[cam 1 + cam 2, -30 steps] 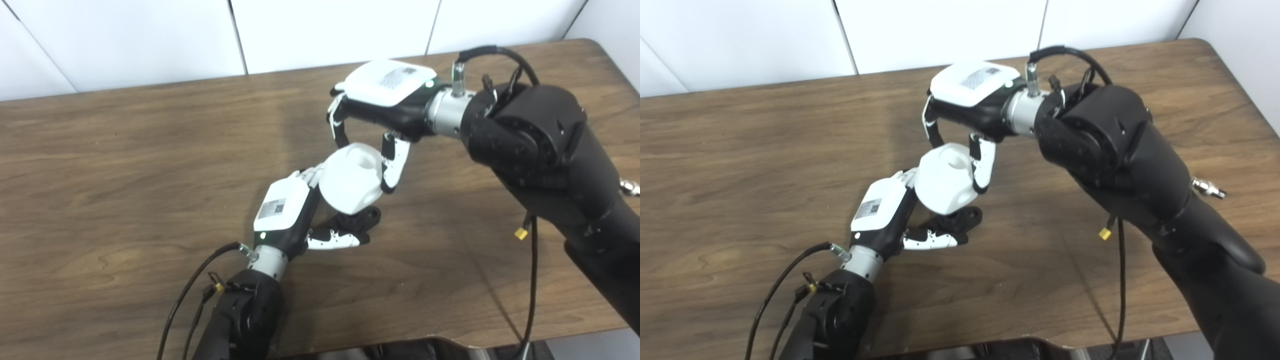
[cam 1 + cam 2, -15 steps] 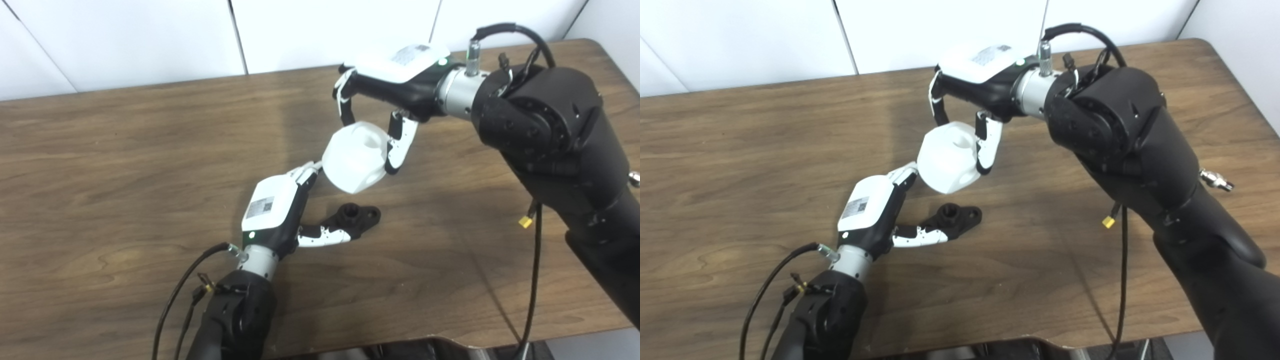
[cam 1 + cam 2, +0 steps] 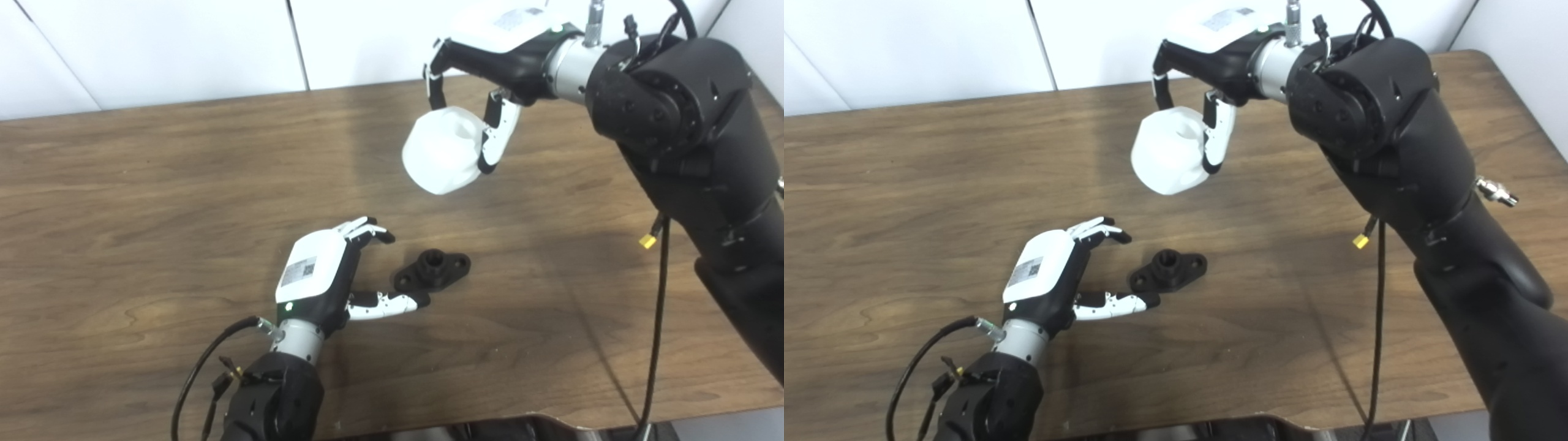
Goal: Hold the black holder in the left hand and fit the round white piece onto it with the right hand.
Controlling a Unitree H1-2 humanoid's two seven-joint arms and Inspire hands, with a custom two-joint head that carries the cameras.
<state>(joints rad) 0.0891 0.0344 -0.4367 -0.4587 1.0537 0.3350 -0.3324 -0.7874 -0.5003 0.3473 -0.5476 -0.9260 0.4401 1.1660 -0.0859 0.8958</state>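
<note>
While your left hand (image 3: 318, 275) rests low over the wooden table (image 3: 122, 202), nearer its front edge than its back, its fingers (image 3: 367, 229) are spread apart and grip nothing. The thumb reaches out to the right, with its tip just beside the black holder (image 3: 433, 269); you cannot tell from either view whether the two touch. The holder lies flat on the table just to the right of that hand, around the middle of the surface, with its short round collar pointing up and a mounting ear on either side. Nothing sits on the collar.

Further right and toward the back edge, your right hand (image 3: 484, 55) hangs above the table, palm down, clamped on the round white piece (image 3: 442, 150). Fingers press its far side and the thumb its near right side. The piece is clear of the surface, well apart from the holder, with a round hollow showing in its upper face. The hollow looks empty.
</note>
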